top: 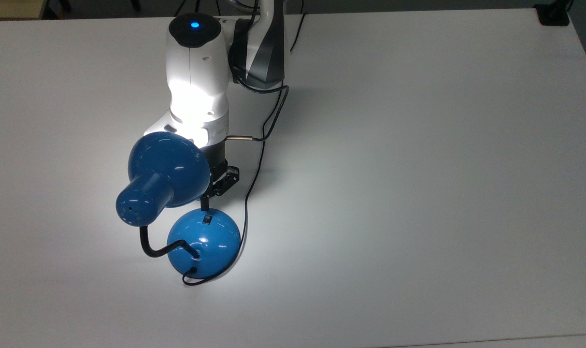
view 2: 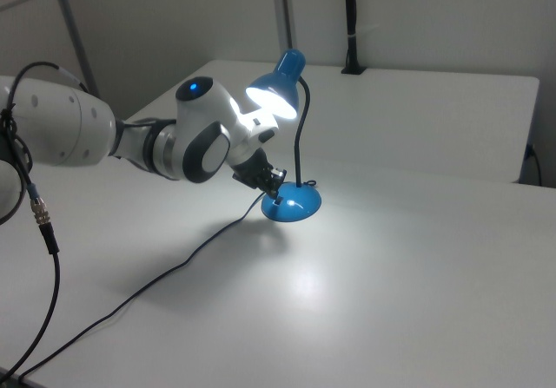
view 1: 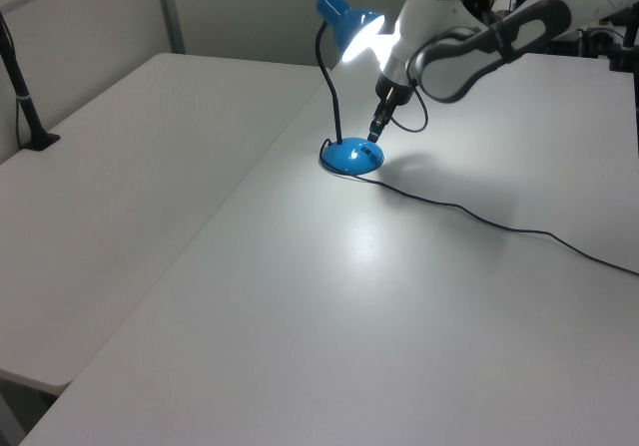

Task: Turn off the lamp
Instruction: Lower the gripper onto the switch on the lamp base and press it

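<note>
The lamp is lit, its glossy blue shade (top: 169, 166) throwing light on the white arm and the table. A black bendable neck (top: 152, 249) joins it to the round blue base (top: 203, 244), which bears a small black switch (top: 207, 220). My gripper (top: 205, 205) hangs shut with its tips just above the base's rim, right beside the switch; I cannot tell whether they touch. In the left view the gripper (view 1: 374, 135) points down at the base (view 1: 349, 157) under the shade (view 1: 349, 27). In the right view the gripper (view 2: 273, 194) meets the base (view 2: 291, 203) on the right view's left.
The lamp's thin black cord (top: 254, 174) curls from the base past my arm toward the table's far edge, and trails across the white table (view 1: 479, 222). A black clamp (top: 553, 14) sits at the top view's upper right corner. A black post (view 1: 25, 107) stands at the left view's left.
</note>
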Motion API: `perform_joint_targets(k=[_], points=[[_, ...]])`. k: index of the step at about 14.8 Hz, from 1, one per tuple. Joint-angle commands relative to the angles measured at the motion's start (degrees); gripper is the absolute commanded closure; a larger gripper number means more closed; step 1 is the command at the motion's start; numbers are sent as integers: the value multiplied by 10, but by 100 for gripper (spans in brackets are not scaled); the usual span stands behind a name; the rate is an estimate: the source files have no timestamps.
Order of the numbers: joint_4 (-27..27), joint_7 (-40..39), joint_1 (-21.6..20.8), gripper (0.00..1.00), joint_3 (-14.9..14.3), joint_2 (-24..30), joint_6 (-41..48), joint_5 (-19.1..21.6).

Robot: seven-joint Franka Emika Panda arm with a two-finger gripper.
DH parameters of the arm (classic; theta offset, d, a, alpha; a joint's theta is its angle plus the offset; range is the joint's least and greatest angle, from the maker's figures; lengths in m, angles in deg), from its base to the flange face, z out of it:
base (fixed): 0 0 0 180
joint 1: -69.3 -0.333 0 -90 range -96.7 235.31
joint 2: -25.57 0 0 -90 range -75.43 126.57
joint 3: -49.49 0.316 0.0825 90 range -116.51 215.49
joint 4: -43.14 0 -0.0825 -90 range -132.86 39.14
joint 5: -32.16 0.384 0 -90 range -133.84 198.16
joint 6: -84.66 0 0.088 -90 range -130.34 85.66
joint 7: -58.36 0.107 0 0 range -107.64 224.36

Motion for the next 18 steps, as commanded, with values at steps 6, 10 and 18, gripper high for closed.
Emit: perform_joint_targets(k=[6,10,18], points=[[-89,-30,16,100,9,52,-68,8],[-65,-25,20,100,13,31,-69,9],[-40,2,14,100,18,-4,-71,9]])
